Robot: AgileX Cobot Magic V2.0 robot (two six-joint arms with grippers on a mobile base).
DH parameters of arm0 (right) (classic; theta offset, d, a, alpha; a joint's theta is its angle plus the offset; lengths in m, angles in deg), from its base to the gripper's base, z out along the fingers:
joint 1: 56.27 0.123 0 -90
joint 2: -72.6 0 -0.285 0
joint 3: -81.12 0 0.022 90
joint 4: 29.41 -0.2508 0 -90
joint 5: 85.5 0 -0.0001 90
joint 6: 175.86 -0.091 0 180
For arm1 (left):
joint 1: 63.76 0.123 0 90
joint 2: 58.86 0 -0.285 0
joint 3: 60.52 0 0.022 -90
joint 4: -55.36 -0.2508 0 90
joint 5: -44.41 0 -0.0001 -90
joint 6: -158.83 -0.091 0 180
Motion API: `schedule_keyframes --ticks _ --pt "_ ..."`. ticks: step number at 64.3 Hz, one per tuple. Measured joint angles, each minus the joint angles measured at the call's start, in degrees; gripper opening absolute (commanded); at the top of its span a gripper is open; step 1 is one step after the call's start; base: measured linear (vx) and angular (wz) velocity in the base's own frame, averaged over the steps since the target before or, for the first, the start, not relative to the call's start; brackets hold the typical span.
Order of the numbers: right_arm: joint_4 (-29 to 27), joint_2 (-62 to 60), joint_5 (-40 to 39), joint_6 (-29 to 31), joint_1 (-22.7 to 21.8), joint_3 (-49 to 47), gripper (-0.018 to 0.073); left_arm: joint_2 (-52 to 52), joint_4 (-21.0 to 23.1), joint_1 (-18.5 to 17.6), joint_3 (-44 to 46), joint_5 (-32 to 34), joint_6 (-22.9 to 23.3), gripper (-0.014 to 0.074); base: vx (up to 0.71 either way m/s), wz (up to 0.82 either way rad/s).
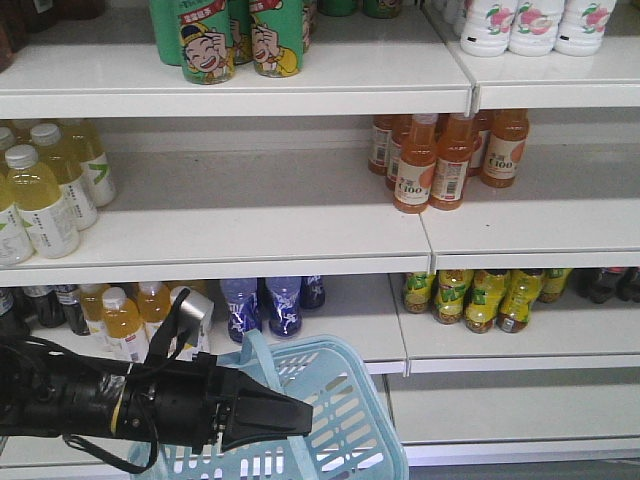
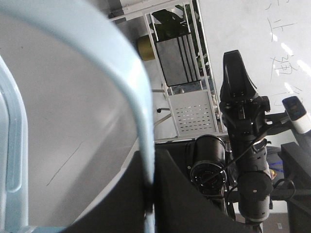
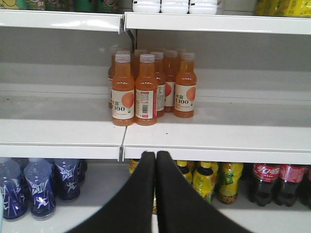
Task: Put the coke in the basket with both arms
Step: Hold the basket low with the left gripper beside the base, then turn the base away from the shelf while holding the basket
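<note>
The light blue basket (image 1: 345,400) hangs at the bottom of the front view. My left gripper (image 1: 300,420) is shut on its flat handle (image 1: 262,362). In the left wrist view the handle (image 2: 140,116) runs down between the black fingers, and the left gripper (image 2: 149,162) is clamped on it. My right gripper (image 3: 155,156) is shut and empty, and it points at the shelves. It also shows in the left wrist view (image 2: 234,63). The all-red coke bottle is out of view.
Orange juice bottles (image 3: 146,87) stand on the middle shelf. Yellow-green bottles (image 3: 209,179), dark cola bottles with red labels (image 3: 266,182) and blue bottles (image 3: 39,187) stand on the lower shelf. Yellow drinks (image 1: 45,190) are at the left and green cans (image 1: 240,35) on top.
</note>
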State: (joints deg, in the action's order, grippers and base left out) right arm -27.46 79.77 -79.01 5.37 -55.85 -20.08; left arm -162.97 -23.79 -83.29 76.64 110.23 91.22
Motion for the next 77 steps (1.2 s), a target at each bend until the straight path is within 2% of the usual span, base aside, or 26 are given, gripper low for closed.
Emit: schedule_keyframes --ticks 77 --pt "0.0 0.0 0.0 0.0 0.0 0.0 -0.001 0.0 0.0 0.0 0.0 -0.19 0.0 -0.0006 -0.07 -0.43"
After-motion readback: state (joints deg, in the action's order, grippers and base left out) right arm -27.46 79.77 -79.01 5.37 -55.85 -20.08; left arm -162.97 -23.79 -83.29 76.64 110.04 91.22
